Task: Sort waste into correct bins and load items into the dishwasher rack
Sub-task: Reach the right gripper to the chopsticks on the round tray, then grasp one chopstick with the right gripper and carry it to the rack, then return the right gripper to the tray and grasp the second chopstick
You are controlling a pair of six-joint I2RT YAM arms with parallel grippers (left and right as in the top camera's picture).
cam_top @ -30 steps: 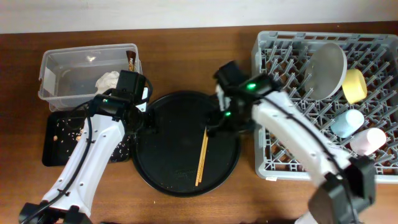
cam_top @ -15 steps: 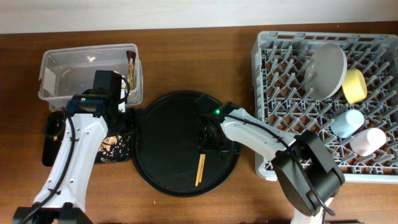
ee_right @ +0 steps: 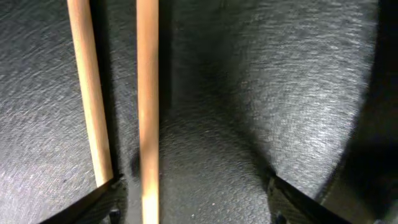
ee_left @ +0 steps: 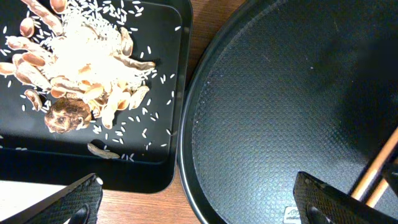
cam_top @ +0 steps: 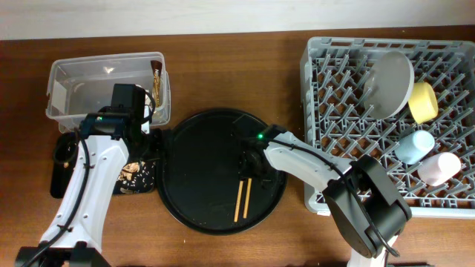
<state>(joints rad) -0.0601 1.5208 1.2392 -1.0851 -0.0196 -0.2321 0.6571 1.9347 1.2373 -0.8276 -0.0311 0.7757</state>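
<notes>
Two wooden chopsticks [cam_top: 242,199] lie on the large round black tray [cam_top: 200,185]. My right gripper [cam_top: 250,165] is low over their upper ends. In the right wrist view it [ee_right: 193,208] is open, with one chopstick [ee_right: 147,93] between the jaws and the other [ee_right: 90,93] at the left finger. My left gripper [ee_left: 199,208] is open and empty over the gap between the round tray and the flat black tray [ee_left: 155,174], which holds food scraps [ee_left: 81,68]. The grey rack [cam_top: 356,141] holds the plate [cam_top: 392,81], yellow bowl [cam_top: 423,102], blue cup [cam_top: 413,146] and pink cup [cam_top: 439,167].
The clear box [cam_top: 89,89] stands at the back left with a brown wrapper [cam_top: 156,74] at its right end; my left arm hides part of its inside. The flat black tray [cam_top: 56,182] lies in front of it. The rack's left wall is close to my right arm.
My right gripper has come down onto the round tray over the chopsticks, which now lie slightly apart. My left arm drew back left a second ago and has stayed still since.
</notes>
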